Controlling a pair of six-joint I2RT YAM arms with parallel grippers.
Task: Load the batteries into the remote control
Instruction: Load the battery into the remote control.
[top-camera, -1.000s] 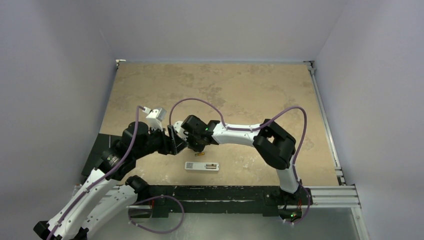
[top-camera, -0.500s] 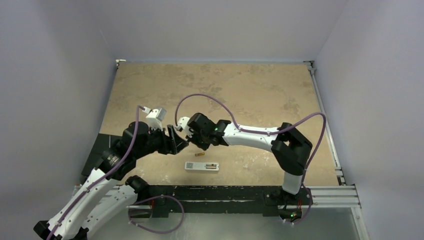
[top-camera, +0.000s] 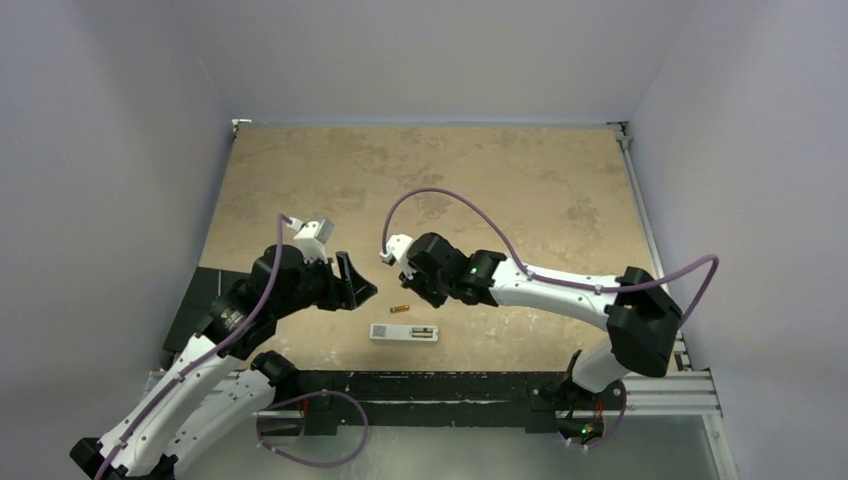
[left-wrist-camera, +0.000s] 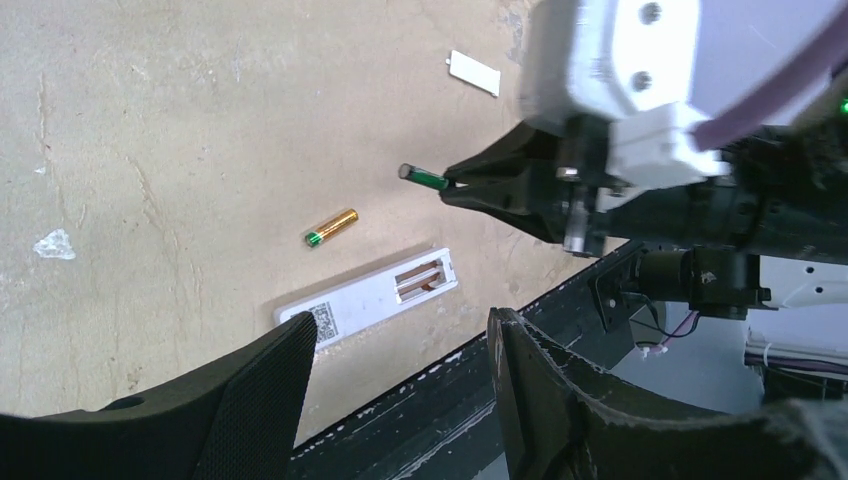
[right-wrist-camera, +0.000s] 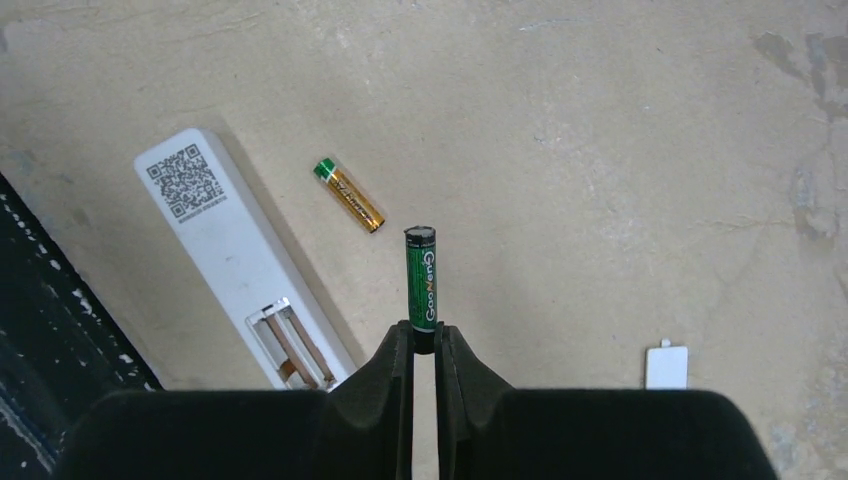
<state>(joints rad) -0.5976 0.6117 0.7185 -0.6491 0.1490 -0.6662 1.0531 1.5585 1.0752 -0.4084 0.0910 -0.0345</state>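
The white remote control (top-camera: 405, 332) lies back up near the table's front edge, its battery recess (right-wrist-camera: 291, 347) open and holding no battery. The gold-yellow battery (top-camera: 400, 309) lies on the table just behind it. My right gripper (right-wrist-camera: 424, 338) is shut on the end of the dark green battery (right-wrist-camera: 421, 280), which sticks straight out past the fingertips, held above the table to the right of the gold one. In the top view the right gripper (top-camera: 436, 296) hovers behind the remote's right end. My left gripper (top-camera: 362, 283) is open and holds nothing, left of the batteries.
A small white battery cover (right-wrist-camera: 666, 367) lies on the tan table (top-camera: 520, 190), also seen in the left wrist view (left-wrist-camera: 473, 73). A black rail (top-camera: 450, 385) runs along the front edge. A dark mat (top-camera: 190, 300) sits at the left.
My right gripper has pulled away to the right from my left gripper, and its arm has swung out. The left arm has hardly moved. The remote and gold battery are unmoved.
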